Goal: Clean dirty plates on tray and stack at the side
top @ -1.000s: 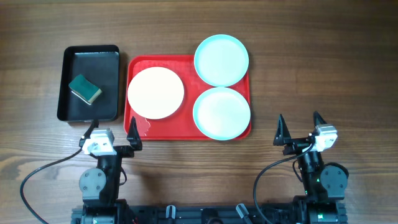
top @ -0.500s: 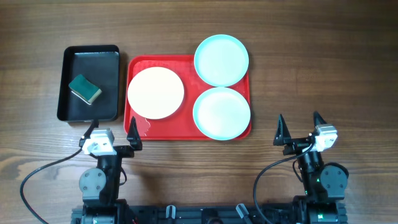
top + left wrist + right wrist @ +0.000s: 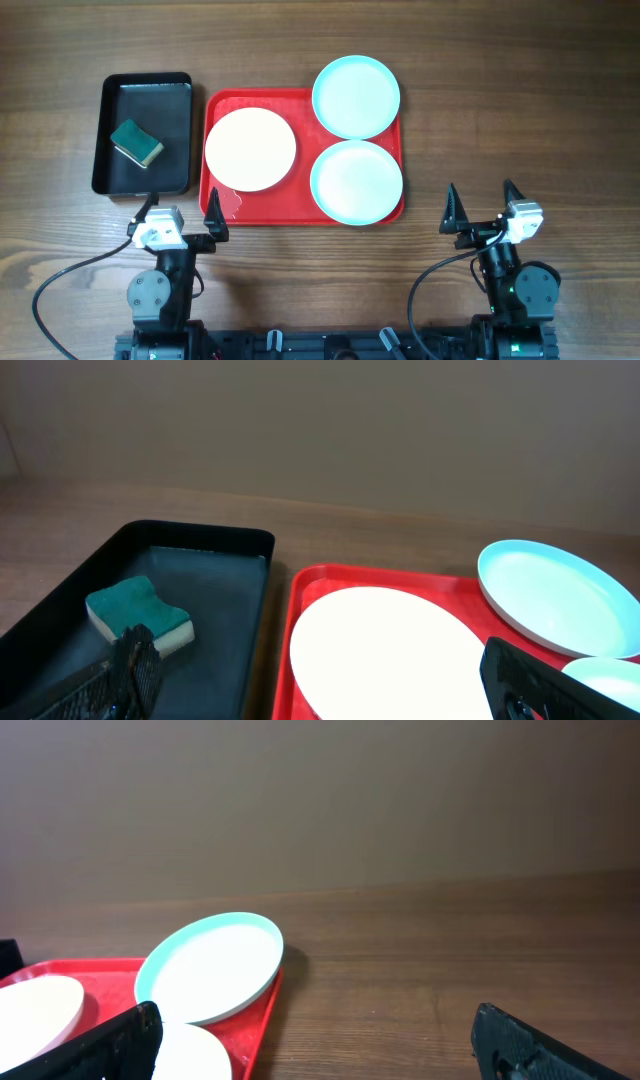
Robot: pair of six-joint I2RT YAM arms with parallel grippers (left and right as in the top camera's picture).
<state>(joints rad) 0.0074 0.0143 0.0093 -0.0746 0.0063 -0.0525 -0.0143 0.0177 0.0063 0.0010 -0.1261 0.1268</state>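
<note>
No legible text, label, brand, number or sign in any of the three views.
</note>
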